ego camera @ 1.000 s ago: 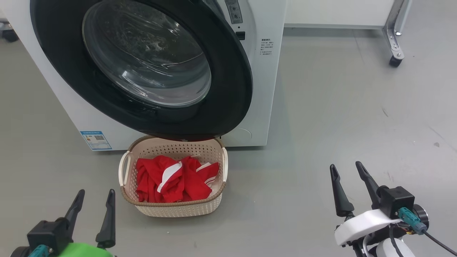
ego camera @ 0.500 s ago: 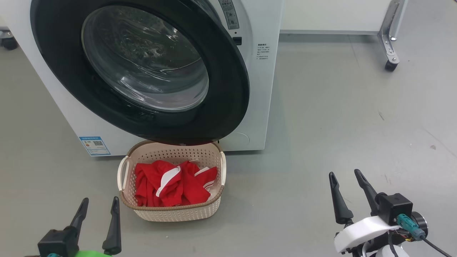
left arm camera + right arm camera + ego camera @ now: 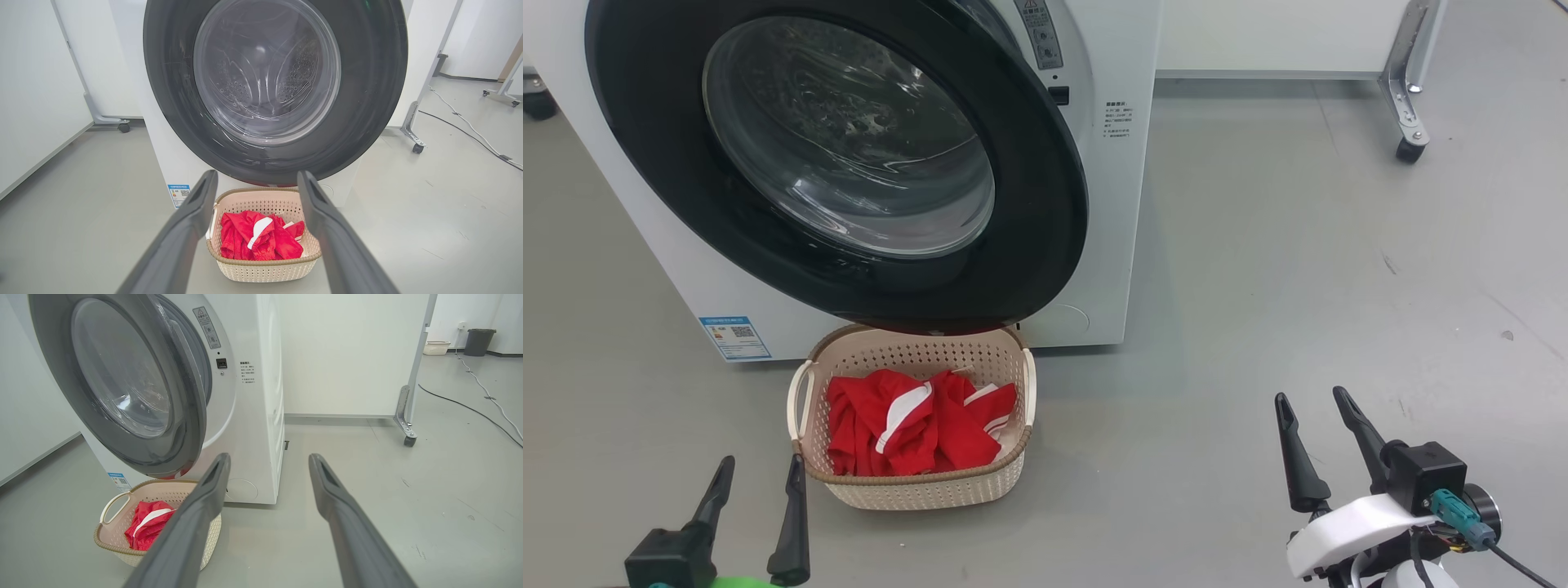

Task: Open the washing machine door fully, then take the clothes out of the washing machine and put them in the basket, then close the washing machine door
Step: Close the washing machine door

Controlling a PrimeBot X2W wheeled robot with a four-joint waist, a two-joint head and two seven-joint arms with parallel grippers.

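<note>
Left hand (image 3: 761, 460) edged nearer basket (image 3: 916, 495); right hand (image 3: 1310, 395) low; both spread, empty.

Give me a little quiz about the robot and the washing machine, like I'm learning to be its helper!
1. True or false: the washing machine door is shut tight.
2. Fill the gap: the left gripper and the right gripper both have their fingers ____.
3. Where are the red clothes? A: in the basket. B: hanging on the door. C: in the right gripper.

Key: 1 false, it stands ajar. 2 open. 3 A.
</note>
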